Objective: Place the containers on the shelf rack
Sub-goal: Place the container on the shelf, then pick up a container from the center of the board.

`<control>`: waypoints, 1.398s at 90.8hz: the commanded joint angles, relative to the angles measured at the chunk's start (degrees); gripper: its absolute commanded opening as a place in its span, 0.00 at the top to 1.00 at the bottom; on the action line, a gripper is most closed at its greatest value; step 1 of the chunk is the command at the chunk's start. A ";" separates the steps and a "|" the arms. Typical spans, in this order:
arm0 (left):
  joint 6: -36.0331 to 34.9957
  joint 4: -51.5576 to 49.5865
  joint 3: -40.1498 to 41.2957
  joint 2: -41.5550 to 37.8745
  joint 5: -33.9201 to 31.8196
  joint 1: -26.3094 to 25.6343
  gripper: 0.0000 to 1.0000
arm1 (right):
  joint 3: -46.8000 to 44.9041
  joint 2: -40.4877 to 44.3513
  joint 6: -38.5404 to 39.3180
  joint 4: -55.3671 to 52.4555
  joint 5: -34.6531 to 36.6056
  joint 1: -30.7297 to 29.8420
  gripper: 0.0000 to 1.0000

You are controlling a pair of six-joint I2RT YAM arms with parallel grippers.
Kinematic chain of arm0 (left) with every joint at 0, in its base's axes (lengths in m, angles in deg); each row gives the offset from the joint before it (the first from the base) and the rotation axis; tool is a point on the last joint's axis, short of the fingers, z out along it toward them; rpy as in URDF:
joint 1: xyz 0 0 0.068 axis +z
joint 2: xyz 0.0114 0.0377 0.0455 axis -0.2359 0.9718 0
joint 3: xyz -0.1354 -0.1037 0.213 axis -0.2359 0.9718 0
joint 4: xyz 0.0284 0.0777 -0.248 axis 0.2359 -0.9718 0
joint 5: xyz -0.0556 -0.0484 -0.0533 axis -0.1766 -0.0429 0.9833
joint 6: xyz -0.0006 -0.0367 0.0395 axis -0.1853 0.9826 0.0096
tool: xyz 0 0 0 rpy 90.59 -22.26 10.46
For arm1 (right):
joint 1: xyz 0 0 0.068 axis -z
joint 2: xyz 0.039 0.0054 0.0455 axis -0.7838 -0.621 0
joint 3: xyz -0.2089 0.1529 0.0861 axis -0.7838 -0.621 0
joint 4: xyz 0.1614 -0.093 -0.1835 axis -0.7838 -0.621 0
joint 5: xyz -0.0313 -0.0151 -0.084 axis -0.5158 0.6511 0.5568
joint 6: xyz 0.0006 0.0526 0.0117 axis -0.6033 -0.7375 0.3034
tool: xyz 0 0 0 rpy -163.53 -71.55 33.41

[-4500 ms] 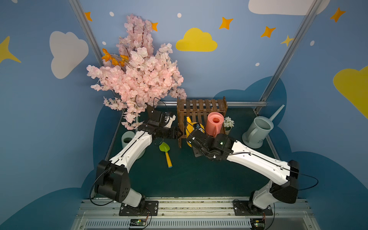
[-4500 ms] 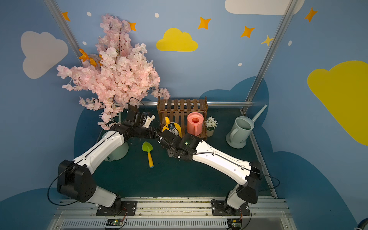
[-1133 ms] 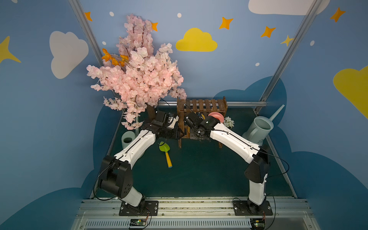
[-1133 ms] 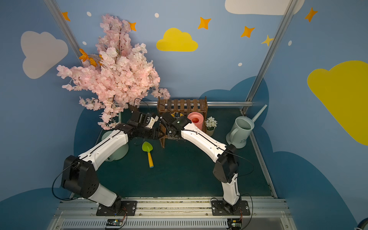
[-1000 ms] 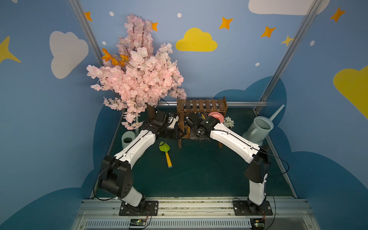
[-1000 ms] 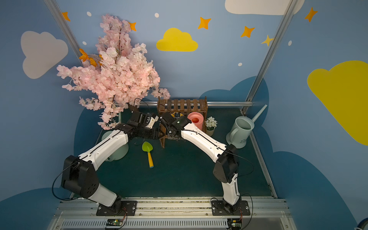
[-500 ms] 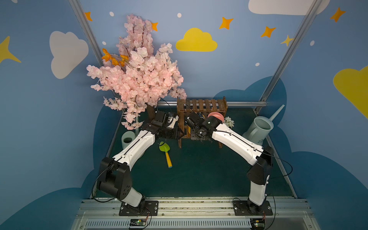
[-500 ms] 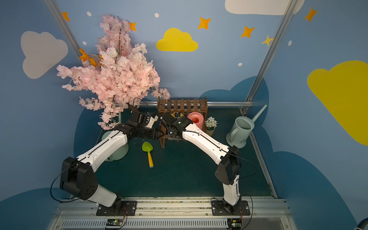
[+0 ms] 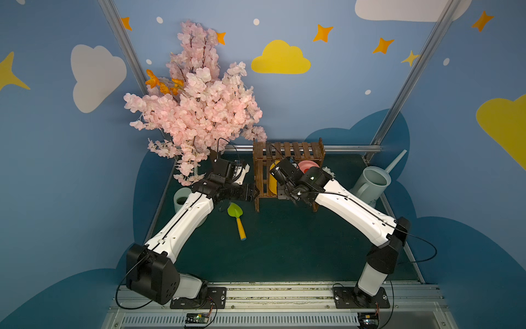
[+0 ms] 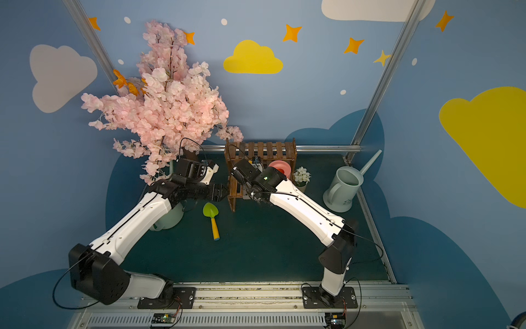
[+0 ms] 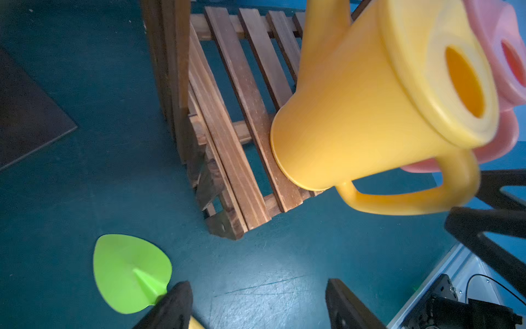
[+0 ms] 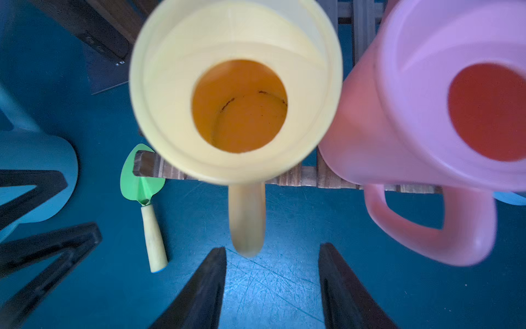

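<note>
Both arms' jaws gape empty, the yellow can (image 11: pixel 355 114) standing on the shelf rack (image 11: pixel 242 114), seemingly touching the pink can (image 12: pixel 398 128).

White links (image 9: pixel 185 225), black joints (image 9: pixel 150 277), thin cables (image 9: pixel 435 250); left end effector (image 11: pixel 256 284) black-fingered.

Left pincer (image 11: pixel 257 282) and right pincer (image 12: pixel 273 247) both gape, extended forward.

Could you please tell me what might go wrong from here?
The yellow watering can pokes its handle past the front edge of the shelf rack, toward the open right end effector; a skewed retreat may hook it off. It stands close beside the pink watering can, so a nudge could shift both.
</note>
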 commanded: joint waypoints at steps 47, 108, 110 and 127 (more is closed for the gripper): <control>-4.90 -29.62 1.84 -19.29 -13.68 14.17 0.00 | -23.13 23.75 13.17 16.78 4.30 4.55 0.10; -12.09 -21.30 10.90 -17.71 -10.34 39.57 0.00 | -29.00 28.16 16.54 18.69 -5.09 12.56 0.08; -12.02 -20.96 10.84 -17.20 -10.26 39.75 0.00 | -29.11 28.25 16.61 18.61 -5.27 12.62 0.08; -13.47 -16.37 11.63 -15.11 -13.72 39.94 0.00 | -30.29 29.90 16.96 18.94 -5.92 13.67 0.08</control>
